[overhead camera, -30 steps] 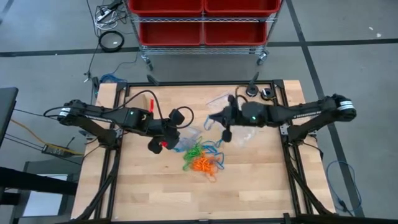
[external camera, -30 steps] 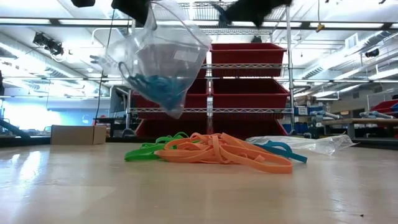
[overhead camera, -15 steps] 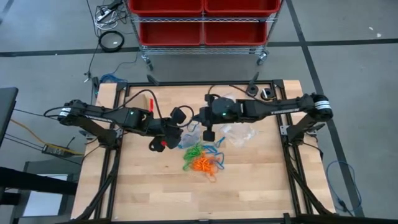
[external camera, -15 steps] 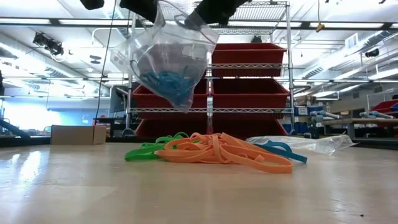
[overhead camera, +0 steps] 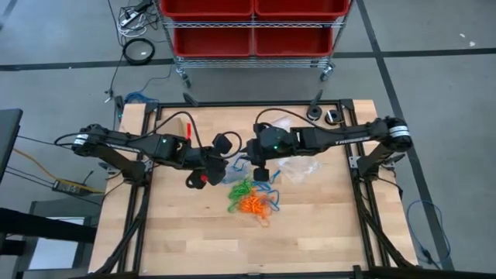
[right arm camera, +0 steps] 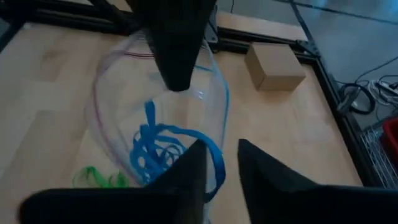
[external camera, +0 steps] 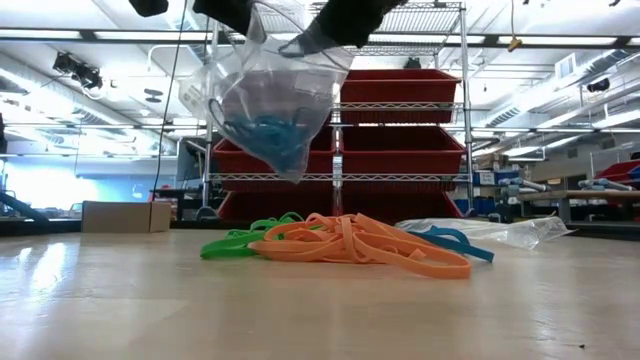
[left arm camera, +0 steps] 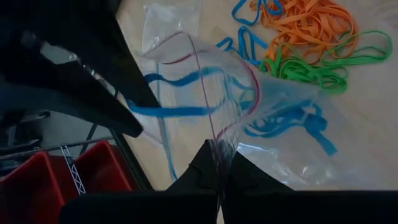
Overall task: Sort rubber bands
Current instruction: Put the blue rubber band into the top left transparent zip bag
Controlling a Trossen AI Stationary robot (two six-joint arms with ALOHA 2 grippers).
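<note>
- A wooden desk (overhead camera: pixel 194 232) stands before red storage bins.
- The left claw (left arm camera: pixel 214 163), pinched on a clear bag (external camera: pixel 265 105) of blue bands, holds it aloft mid-desk.
- The right claw (right arm camera: pixel 217 163), fingers parted, hovers directly over the bag's mouth.
- Loose rubber bands (overhead camera: pixel 252 198) lie just below, toward the near edge.

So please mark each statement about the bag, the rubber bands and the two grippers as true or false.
1. The left gripper holds the clear bag above the table. True.
2. The bag contains orange bands. False: it holds blue bands.
3. Orange bands and green bands lie on the table. True.
4. The right gripper is far from the bag. False: its fingers are open at the bag's mouth.
5. The cardboard box sits inside the bag. False: it stands apart on the table.
</note>
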